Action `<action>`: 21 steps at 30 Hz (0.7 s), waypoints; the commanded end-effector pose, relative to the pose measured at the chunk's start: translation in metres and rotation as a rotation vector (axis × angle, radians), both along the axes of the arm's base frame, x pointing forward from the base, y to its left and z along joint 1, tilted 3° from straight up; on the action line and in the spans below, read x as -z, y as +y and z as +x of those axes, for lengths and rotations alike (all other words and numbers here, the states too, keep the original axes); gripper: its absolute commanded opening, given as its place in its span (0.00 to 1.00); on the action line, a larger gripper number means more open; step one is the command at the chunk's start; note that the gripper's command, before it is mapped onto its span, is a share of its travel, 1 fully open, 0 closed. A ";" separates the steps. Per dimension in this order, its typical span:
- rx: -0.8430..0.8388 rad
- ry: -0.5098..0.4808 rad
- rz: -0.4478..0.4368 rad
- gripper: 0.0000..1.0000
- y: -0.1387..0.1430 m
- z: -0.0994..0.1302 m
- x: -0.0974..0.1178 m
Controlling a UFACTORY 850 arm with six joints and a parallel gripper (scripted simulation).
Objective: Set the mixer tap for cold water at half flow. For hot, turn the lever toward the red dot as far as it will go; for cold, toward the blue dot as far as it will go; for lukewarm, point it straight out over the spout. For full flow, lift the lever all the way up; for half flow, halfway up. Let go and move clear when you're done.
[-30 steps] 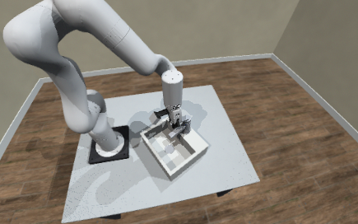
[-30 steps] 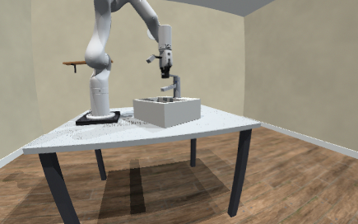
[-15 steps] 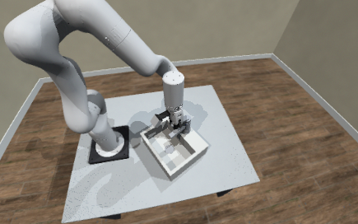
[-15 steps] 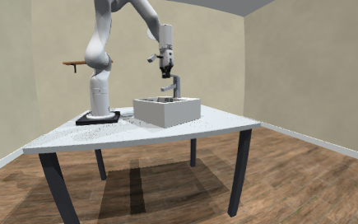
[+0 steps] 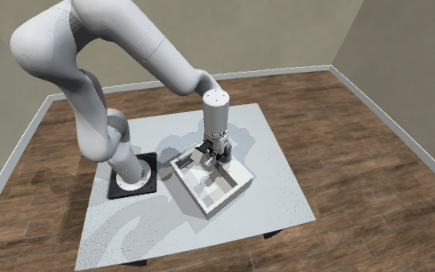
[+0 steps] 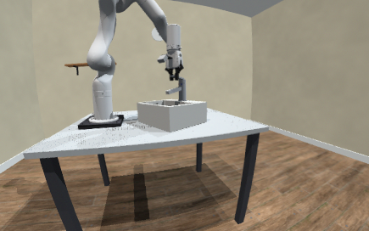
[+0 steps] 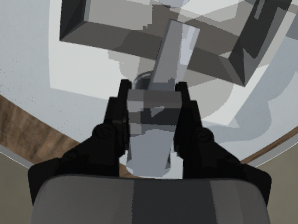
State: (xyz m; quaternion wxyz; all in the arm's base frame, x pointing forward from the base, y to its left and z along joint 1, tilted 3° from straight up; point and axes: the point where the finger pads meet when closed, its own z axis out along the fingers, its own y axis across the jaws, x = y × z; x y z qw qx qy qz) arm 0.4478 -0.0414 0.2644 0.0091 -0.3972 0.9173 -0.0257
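A grey mixer tap (image 6: 182, 90) (image 5: 229, 151) stands at the back rim of a white sink basin (image 5: 246, 176) (image 6: 172, 115) (image 7: 85, 38). Its spout (image 6: 172, 91) (image 7: 172, 50) reaches out over the basin. My gripper (image 5: 216, 150) (image 6: 175, 76) (image 7: 152, 96) comes straight down onto the top of the tap and is shut on the tap lever (image 7: 150, 137), which shows between the black fingers in the wrist view. In that view the lever is turned a little off the line of the spout. The red and blue dots are hidden from view.
The basin sits on a pale grey table (image 5: 276, 200) (image 6: 217, 123). The arm's black base plate (image 5: 148, 187) (image 6: 87, 124) is to the basin's left. A small wooden shelf (image 6: 76, 64) hangs on the back wall.
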 end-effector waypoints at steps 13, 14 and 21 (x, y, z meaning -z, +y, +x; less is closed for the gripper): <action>-0.405 0.012 -0.002 0.00 -0.018 0.030 -0.002; -0.423 0.013 -0.003 0.00 -0.019 0.032 -0.002; -0.506 0.016 -0.006 0.00 -0.021 0.039 -0.003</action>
